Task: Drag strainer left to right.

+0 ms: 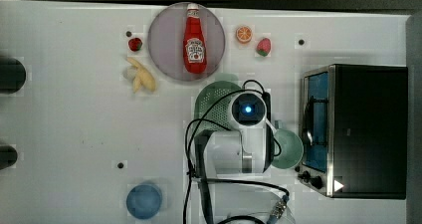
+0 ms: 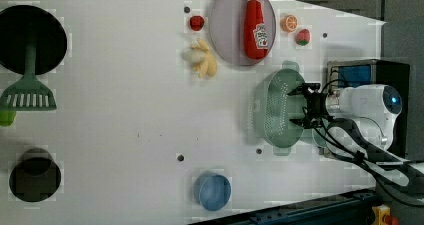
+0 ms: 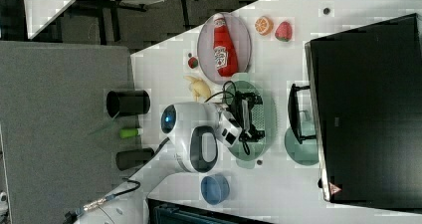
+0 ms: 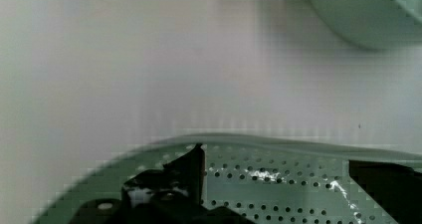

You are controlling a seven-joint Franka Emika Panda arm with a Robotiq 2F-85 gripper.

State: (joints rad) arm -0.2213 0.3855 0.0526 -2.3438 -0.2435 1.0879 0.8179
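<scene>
The strainer is a pale mint-green oval colander dotted with small holes, lying on the white table between the plate and the mug. In the top view the arm's wrist covers the strainer's right half. My gripper stands open over the strainer's right side in the left view, near its rim, with nothing between the fingers. In the wrist view both dark fingertips reach down over the strainer's perforated inside, the rim just beyond them. Whether they touch it I cannot tell. In the right view the gripper is above the strainer.
A mint-green mug sits just beyond the strainer, beside a black toaster oven. A grey plate holds a ketchup bottle. Around it lie a banana, small toy fruits and a blue bowl. In the left view a spatula lies at the left.
</scene>
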